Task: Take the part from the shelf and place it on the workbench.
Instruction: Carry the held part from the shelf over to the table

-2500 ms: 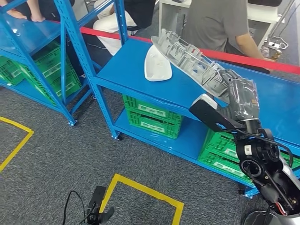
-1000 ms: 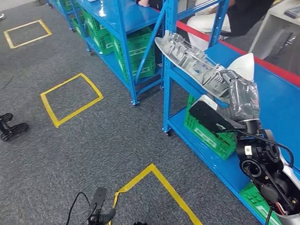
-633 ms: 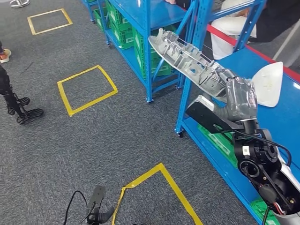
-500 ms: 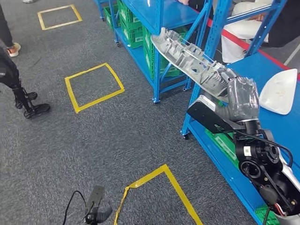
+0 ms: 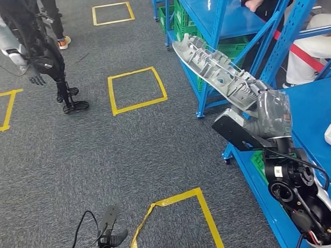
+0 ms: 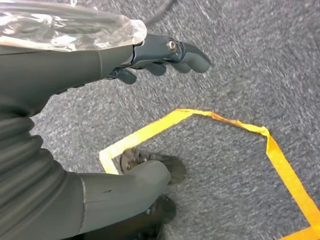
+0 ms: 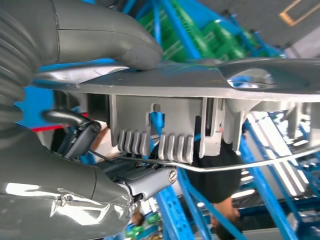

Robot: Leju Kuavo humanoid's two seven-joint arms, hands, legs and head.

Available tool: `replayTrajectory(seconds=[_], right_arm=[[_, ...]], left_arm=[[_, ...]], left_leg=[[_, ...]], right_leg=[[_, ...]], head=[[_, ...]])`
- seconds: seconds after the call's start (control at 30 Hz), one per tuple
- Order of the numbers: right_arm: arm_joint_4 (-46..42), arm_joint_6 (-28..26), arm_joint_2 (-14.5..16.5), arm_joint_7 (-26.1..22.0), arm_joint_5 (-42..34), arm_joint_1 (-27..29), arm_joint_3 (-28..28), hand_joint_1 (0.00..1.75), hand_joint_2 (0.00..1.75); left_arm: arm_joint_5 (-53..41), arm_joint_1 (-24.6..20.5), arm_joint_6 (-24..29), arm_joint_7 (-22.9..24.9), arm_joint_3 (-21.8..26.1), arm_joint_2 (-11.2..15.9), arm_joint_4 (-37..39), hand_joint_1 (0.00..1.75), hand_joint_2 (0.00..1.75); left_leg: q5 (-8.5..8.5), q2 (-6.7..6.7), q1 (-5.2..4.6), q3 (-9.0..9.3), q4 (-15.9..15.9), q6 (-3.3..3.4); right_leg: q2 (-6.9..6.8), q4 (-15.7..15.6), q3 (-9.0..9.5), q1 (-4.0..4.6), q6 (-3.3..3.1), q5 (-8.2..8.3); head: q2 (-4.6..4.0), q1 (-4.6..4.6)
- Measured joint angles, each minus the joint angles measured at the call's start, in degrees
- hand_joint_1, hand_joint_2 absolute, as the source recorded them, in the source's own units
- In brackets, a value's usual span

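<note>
Robot's right hand [image 5: 272, 111] is gripping the long grey ribbed plastic part [image 5: 219, 72] by one end, thumb on one face and fingers on the other, w/ the rest of the part sticking out unsupported over the grey carpet [image 5: 129, 150] and angling upward. Left hand [image 6: 113, 65] is hanging low over the carpet, fingers loosely curled & close together, holding nothing, above a yellow tape outline [image 6: 226, 125].

No workbench is showing in these views, so the carry is likely mid-way.

Risks, as I judge them: the part is being held at one end only, so a jolt while walking could lever it loose or twist it in the fingers. Its free tip is passing near the blue steel shelving [image 5: 219, 31] uprights; a turn toward the rack could clip a post. A second robot [image 5: 37, 49] is standing across the floor, well apart for now.

Containers: green slotted plastic crates [image 5: 183, 20] are sitting on the rack's lower tiers; contents can't be made out. A person is sitting behind the rack.
</note>
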Motion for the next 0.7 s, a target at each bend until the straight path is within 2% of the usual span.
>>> replayTrajectory(seconds=[0.03,0.07,0.1,0.13,0.17,0.2,0.23,0.3,0.33,0.37,0.43,0.47,0.5,0.53,0.6,0.63,0.67,0.7], right_arm=[[-0.1,0.0,0.0,0.0,0.0,0.0,-0.1,1.75,1.75],[-0.2,0.0,0.0,0.1,0.1,0.0,-0.1,1.75,1.75],[-0.2,0.0,-0.1,0.1,0.1,0.1,-0.2,1.75,1.75],[-0.2,0.0,-0.1,0.1,0.1,0.2,-0.2,1.75,1.75],[-0.3,-0.1,-0.1,0.1,0.1,0.3,-0.2,1.75,1.75],[-0.3,-0.1,-0.1,0.1,0.1,0.4,-0.2,1.75,1.75],[-0.4,-0.1,-0.1,0.2,0.1,0.5,-0.2,1.75,1.75],[-0.6,-0.1,-0.1,0.4,0.2,0.6,-0.2,1.75,1.75],[-0.7,-0.1,-0.1,0.4,0.3,0.6,-0.3,1.75,1.75],[-0.9,-0.1,-0.1,0.5,0.3,0.6,-0.4,1.75,1.75],[-1.0,-0.1,-0.2,0.6,0.4,0.7,-0.4,1.75,1.75],[-1.1,-0.1,-0.2,0.6,0.4,0.8,-0.4,1.75,1.75],[-1.1,-0.1,-0.2,0.6,0.5,0.8,-0.4,1.75,1.75],[-1.2,-0.1,-0.2,0.6,0.5,0.9,-0.4,1.75,1.75],[-1.2,-0.1,-0.2,0.6,0.6,1.1,-0.4,1.75,1.75],[-1.2,-0.1,-0.3,0.6,0.6,1.3,-0.4,1.75,1.75],[-1.2,-0.1,-0.3,0.6,0.6,1.5,-0.4,1.75,1.75],[-1.2,-0.1,-0.3,0.6,0.6,1.6,-0.4,1.75,1.75]], left_arm=[[0.0,0.0,0.0,0.0,0.0,0.0,0.0,0.0,1.75],[0.0,-0.1,0.0,0.0,0.0,0.0,0.0,0.0,1.75],[0.0,-0.2,0.0,0.0,0.0,0.0,0.0,0.0,1.75],[0.0,-0.1,0.0,0.0,0.0,-0.1,0.0,0.0,1.75],[0.0,-0.1,-0.1,0.0,0.0,-0.1,0.0,0.0,1.75],[0.0,0.0,-0.2,0.0,0.0,-0.1,0.0,0.0,1.75],[0.0,0.0,-0.4,0.0,0.0,-0.1,0.0,0.0,1.75],[0.0,-0.1,-1.1,0.0,0.0,-0.1,0.0,0.0,1.75],[0.0,-0.1,-1.4,0.0,0.0,-0.1,0.0,0.0,1.75],[0.0,-0.2,-1.7,0.0,0.0,-0.1,0.0,0.0,1.75],[0.0,-0.1,-1.9,0.0,0.0,0.0,0.0,0.0,1.75],[0.0,0.0,-1.9,0.0,0.0,0.0,0.0,0.0,1.75],[0.0,0.0,-1.9,0.0,0.0,0.0,0.0,0.0,1.75],[0.1,0.0,-1.9,0.0,0.0,0.1,0.0,0.0,1.75],[0.1,0.0,-1.9,0.0,0.0,0.1,0.0,0.0,1.75],[0.1,-0.1,-1.9,0.0,0.0,0.1,0.0,0.0,1.75],[0.1,0.0,-1.9,0.0,0.0,0.1,0.0,0.0,1.75],[0.3,0.0,-1.9,0.0,0.0,0.1,0.0,0.0,1.75]], left_leg=[[-1.57,2.39,0.03,-1.52,3.1,-0.24],[-3.35,4.15,0.13,-3.61,7.1,-0.57],[-4.84,4.92,0.36,-5.74,11.0,-0.85],[-5.51,5.23,0.59,-7.24,13.8,-1.1],[-5.18,5.36,0.79,-7.69,14.5,-1.31],[-3.91,5.53,0.97,-6.89,12.8,-1.45],[-2.04,6.05,1.09,-4.94,9.1,-1.54],[0.94,8.71,0.98,-0.48,0.8,-1.4],[1.6,9.63,0.81,0.84,-1.7,-1.12],[1.66,10.04,0.59,1.32,-2.7,-0.77],[1.53,8.67,0.26,1.26,-2.8,0.07],[1.49,8.0,0.24,1.41,-2.9,0.44],[1.47,7.35,0.28,1.62,-3.0,0.85],[1.47,6.69,0.36,1.86,-3.1,1.24],[1.38,5.35,0.28,2.08,-3.2,1.75],[1.33,4.56,0.14,2.12,-3.2,1.87],[1.29,3.72,0.02,2.17,-3.1,1.95],[1.24,2.82,-0.08,2.24,-3.1,2.0]], right_leg=[[-0.86,-0.2,0.23,0.01,-0.19,0.04],[-1.69,-0.3,0.33,0.05,-0.33,0.01],[-2.57,-0.3,0.36,0.07,-0.43,-0.05],[-3.4,-0.3,0.4,0.05,-0.41,-0.13],[-4.2,-0.3,0.47,0.01,-0.34,-0.23],[-4.95,-0.3,0.58,-0.05,-0.21,-0.38],[-5.65,-0.3,0.77,-0.1,0.01,-0.56],[-6.89,-0.2,1.18,0.06,0.65,-1.02],[-7.39,-0.2,1.36,0.24,1.0,-1.25],[-7.86,-0.2,1.54,0.41,1.35,-1.47],[-8.89,-0.4,2.02,0.37,2.0,-1.81],[-8.79,-0.2,2.17,0.15,2.35,-2.22],[-7.88,0.7,1.94,-0.05,2.56,-3.06],[-6.44,2.9,1.06,-0.2,2.66,-4.48],[-3.42,11.1,-2.82,-0.14,2.52,-8.31],[-2.78,15.4,-5.09,-0.04,2.44,-9.83],[-2.51,18.3,-6.79,0.04,2.32,-10.4],[-2.38,18.9,-7.46,0.07,2.14,-9.73]], head=[[0.0,-0.2],[0.0,-0.42],[0.0,-0.49],[0.01,-0.54],[0.01,-0.64],[0.01,-0.75],[0.01,-0.87],[0.01,-1.23],[0.01,-1.21],[0.01,-1.1],[0.01,-0.69],[0.01,-0.58],[0.01,-0.51],[0.01,-0.36],[0.0,-0.03],[0.0,0.1],[0.0,0.15],[0.01,0.18]])
